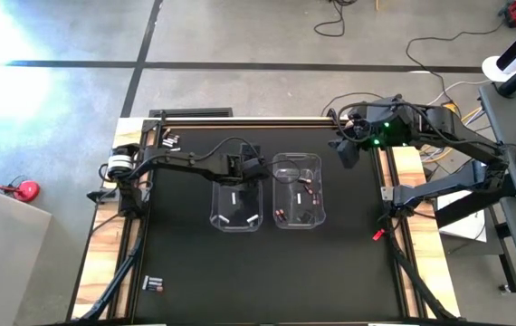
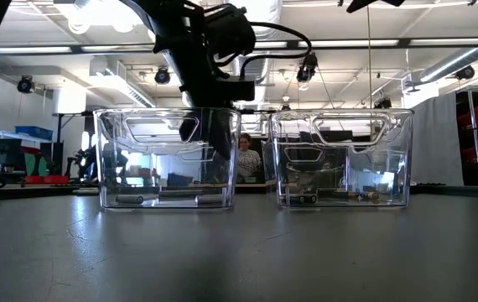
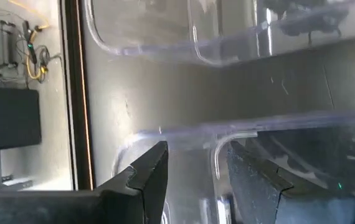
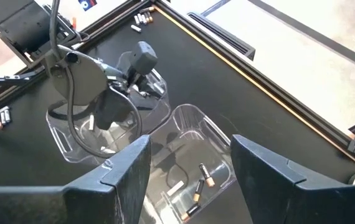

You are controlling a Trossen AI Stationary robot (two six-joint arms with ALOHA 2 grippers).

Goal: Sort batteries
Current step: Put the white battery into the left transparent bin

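Observation:
Two clear bins stand side by side mid-table: the left bin (image 1: 237,201) holds white batteries (image 1: 233,196), and the right bin (image 1: 299,192) holds dark copper-ended batteries (image 1: 304,196). Loose batteries lie in the far-left corner (image 1: 169,139) and near the table's near-left edge (image 1: 153,284). My left gripper (image 3: 196,168) hangs open over the far end of the left bin (image 3: 184,134), its fingers pointing down at the rim. My right gripper (image 4: 193,162) is open and waits above the table's far-right edge (image 1: 347,149).
Black rails run along the table's far edge (image 1: 240,120) and its left (image 1: 136,226) and right (image 1: 387,226) sides. In the low view, both bins (image 2: 168,159) show batteries on their floors (image 2: 208,200). A person (image 2: 246,158) sits in the room beyond.

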